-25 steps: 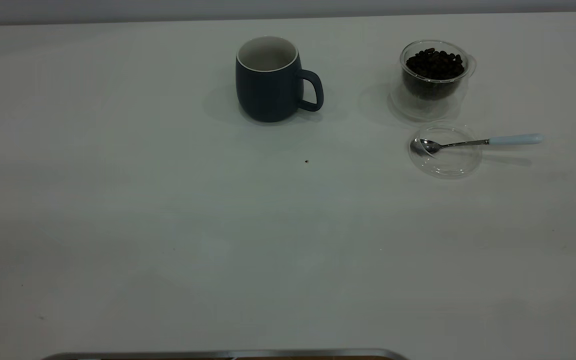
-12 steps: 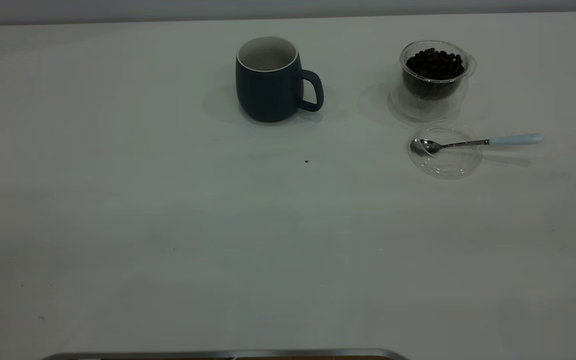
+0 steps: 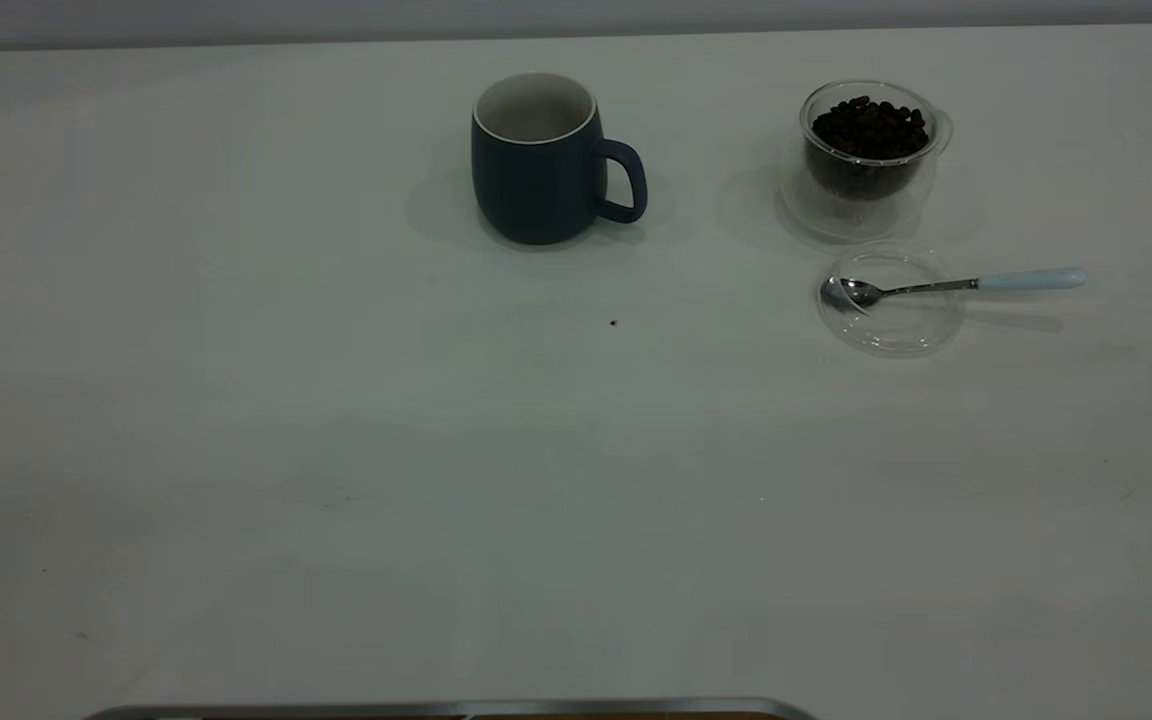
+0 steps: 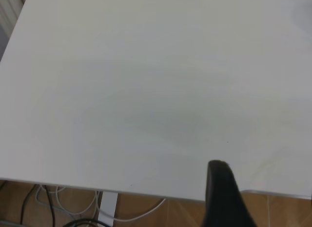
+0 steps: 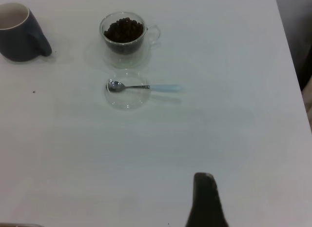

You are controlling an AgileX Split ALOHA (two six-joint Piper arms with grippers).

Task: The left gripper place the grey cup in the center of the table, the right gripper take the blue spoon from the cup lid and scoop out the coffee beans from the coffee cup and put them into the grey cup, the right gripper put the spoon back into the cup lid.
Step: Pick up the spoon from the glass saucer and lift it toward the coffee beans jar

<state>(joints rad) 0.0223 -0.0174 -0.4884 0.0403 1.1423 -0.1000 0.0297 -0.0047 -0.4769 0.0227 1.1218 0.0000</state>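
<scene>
Grey cup stands upright near the far middle of the white surface, its loop handle turned toward the coffee cup, and nothing touches it. Only one dark finger of the left gripper shows in the left wrist view, over the bare near edge of the surface, so I cannot tell how far its fingers are apart; it holds nothing visible. One finger of the right gripper likewise shows in its wrist view, well apart from the things, its spread unclear. The coffee cup holds coffee beans. Just in front of it lies the cup lid, with the blue spoon resting bowl-in, handle jutting out over its rim.
</scene>
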